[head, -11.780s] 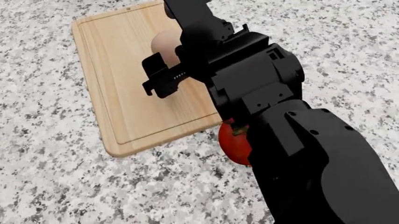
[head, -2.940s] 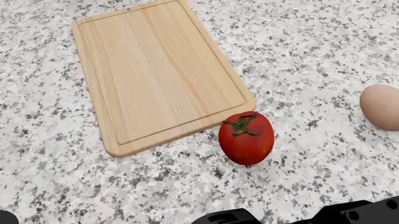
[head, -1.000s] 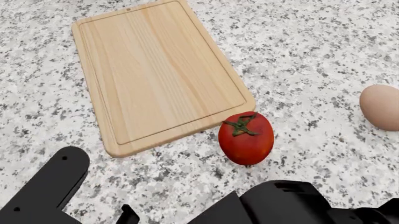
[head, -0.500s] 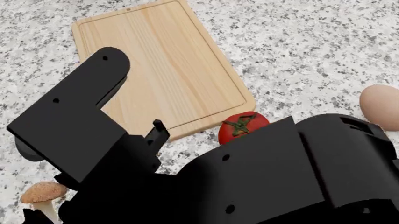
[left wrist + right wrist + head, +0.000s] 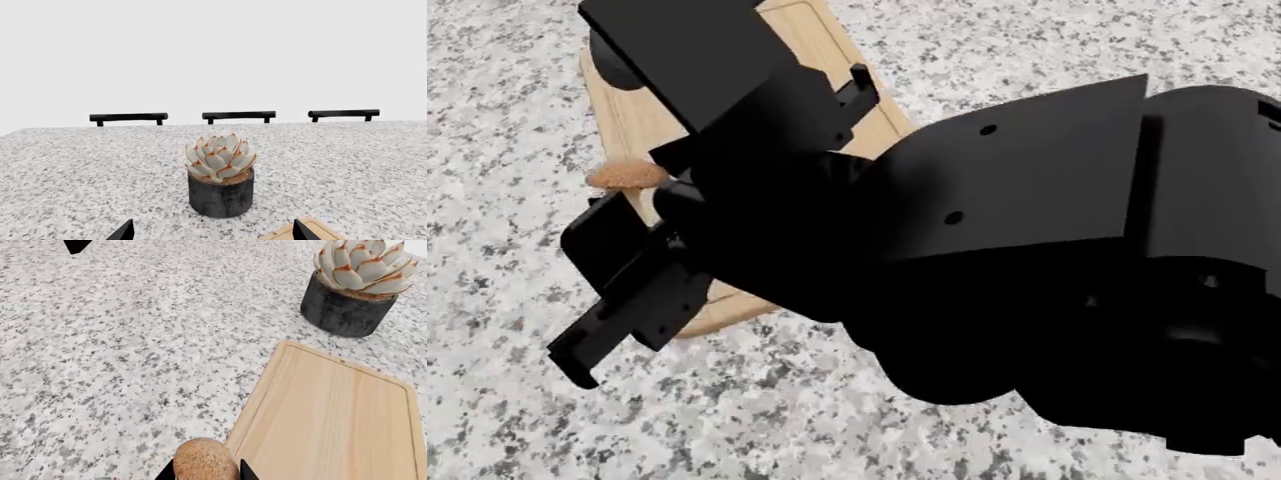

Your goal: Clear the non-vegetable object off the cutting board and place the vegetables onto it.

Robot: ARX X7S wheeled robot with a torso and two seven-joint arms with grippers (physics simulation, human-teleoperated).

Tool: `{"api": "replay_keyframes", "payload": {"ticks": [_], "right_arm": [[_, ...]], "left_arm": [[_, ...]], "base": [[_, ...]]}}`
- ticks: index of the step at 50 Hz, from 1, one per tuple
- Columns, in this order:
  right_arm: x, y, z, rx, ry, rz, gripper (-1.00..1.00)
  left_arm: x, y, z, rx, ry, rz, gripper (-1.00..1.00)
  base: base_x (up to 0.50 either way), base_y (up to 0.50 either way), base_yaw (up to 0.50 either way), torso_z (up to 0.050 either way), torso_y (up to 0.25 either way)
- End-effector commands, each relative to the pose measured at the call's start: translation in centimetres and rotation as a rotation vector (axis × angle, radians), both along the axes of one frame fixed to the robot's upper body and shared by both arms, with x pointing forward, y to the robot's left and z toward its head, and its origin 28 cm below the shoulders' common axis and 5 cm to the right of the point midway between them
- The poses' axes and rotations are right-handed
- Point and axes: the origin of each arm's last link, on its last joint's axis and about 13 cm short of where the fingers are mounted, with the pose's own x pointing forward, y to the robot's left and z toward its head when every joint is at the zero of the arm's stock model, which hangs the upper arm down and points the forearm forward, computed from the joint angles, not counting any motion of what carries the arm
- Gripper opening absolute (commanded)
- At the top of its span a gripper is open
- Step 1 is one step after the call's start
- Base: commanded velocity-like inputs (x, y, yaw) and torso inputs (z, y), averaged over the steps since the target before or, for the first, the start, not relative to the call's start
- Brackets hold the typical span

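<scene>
Speckled granite tabletop [image 5: 100,340] carried the cutting board [image 5: 333,415], a potted succulent [image 5: 353,287] standing just beyond its far end. Right claw [image 5: 203,472] gripped the mushroom [image 5: 203,462] by its stem, poised at the board's edge, presumably for setting down there. Left claw [image 5: 210,232] looked spread wide, empty. Tomato and egg-like lump were hidden.

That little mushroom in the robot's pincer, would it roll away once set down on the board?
Probably a little: the mushroom has a rounded cap, so on its side it might rock or roll in a curve. It looks small and light. The cutting board is flat, so it should settle soon.
</scene>
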Motion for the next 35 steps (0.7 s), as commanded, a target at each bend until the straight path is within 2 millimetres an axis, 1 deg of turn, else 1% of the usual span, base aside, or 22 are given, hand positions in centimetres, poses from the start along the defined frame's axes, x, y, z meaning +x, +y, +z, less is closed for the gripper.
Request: {"api": "replay_keyframes", "payload": {"ticks": [1,2,4,11,16,21,35], "right_arm": [[2.7,-0.7,0.6,-0.003,-0.074,-0.084,-1.00],[5.3,-0.6,0.1,0.008,-0.071,-0.127,-1.00],[5.9,-0.5,0.2,0.013,-0.065,-0.130,-1.00],[6.9,-0.5,0.1,0.011,-0.048,-0.142,-1.00],[8.0,-0.4,-0.3,0.006,-0.024,-0.153,-1.00],[8.5,-0.3,-1.0,-0.005,0.007,-0.154,-1.00],[9.6,1.1,-1.7,0.009,0.053,-0.130,-1.00]], "left_arm": [[0.0,0.0,0.0,0.001,0.002,0.000,1.00],[0.0,0.1,-0.1,0.000,0.002,0.002,1.00],[0.0,0.1,0.1,-0.001,0.001,0.002,1.00],[0.1,0.0,0.3,0.001,-0.003,0.000,1.00],[0.0,0.0,0.3,0.003,-0.004,0.000,1.00],[0.0,0.1,0.3,0.002,-0.004,0.003,1.00],[-0.1,0.2,0.1,-0.002,-0.001,0.006,1.00]], "base": [[0.00,0.00,0.00,0.000,0.000],[0.00,0.00,0.00,0.000,0.000],[0.00,0.00,0.00,0.000,0.000],[0.00,0.00,0.00,0.000,0.000],[0.00,0.00,0.00,0.000,0.000],[0.00,0.00,0.00,0.000,0.000],[0.00,0.00,0.00,0.000,0.000]]}}
